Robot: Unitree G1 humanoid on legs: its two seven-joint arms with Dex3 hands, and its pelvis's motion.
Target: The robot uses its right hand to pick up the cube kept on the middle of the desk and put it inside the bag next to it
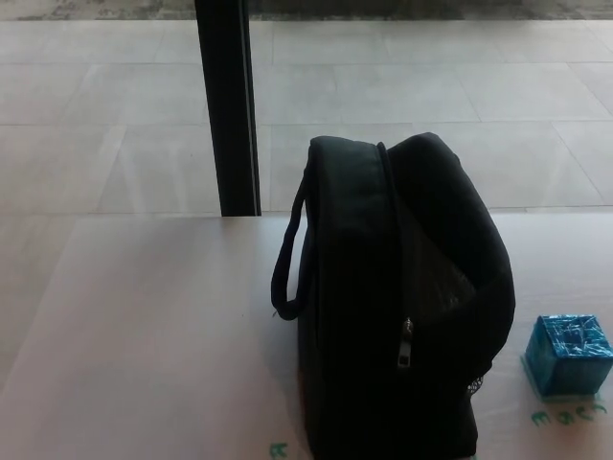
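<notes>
Just cube point(569, 356) beside bag point(397, 316)

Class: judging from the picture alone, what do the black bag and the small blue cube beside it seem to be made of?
Black zippered bag: probably woven fabric, matte; it sags softly, with a metal-looking zip pull. Small blue cube: apparently wrapped in shiny blue tape or film, going by its crinkled highlights; the core is hidden.

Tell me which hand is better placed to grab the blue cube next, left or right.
Right, probably. Neither hand is in view, but the blue cube sits at the picture's right edge, the robot's right side, and the black bag stands between it and the left side, blocking a left reach.
</notes>
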